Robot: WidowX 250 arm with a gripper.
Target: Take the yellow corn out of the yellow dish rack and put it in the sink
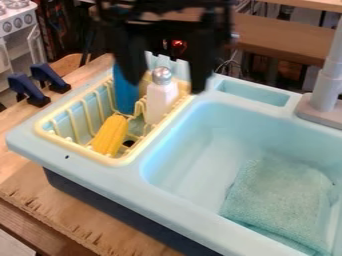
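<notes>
Pale-blue plastic sink (127, 187) on wooden desk (67, 220). Left: yellow wire rack (77, 149) holding yellow toy corn (110, 135) in front, white metal-topped shaker (160, 102) behind, probably blue bottle (124, 95) left of shaker. Right: green cloth (280, 200) in basin (184, 160).

Above the sink basin (190, 155), a hand could pass down through its left and middle parts, with the crumpled cloth (277, 200) low in the near right part and the upright faucet (327, 82) blocking the far right corner. The yellow rack (117, 161) at left is tighter: its raised wire sides fence it in, the upright shaker (160, 97) and blue bottle (125, 92) take up its far part, and the yellow corn (111, 134) lies tilted nearer. Beyond the rack's left side, two dark blue clamps (27, 90) jut above the wooden counter (17, 117).
</notes>
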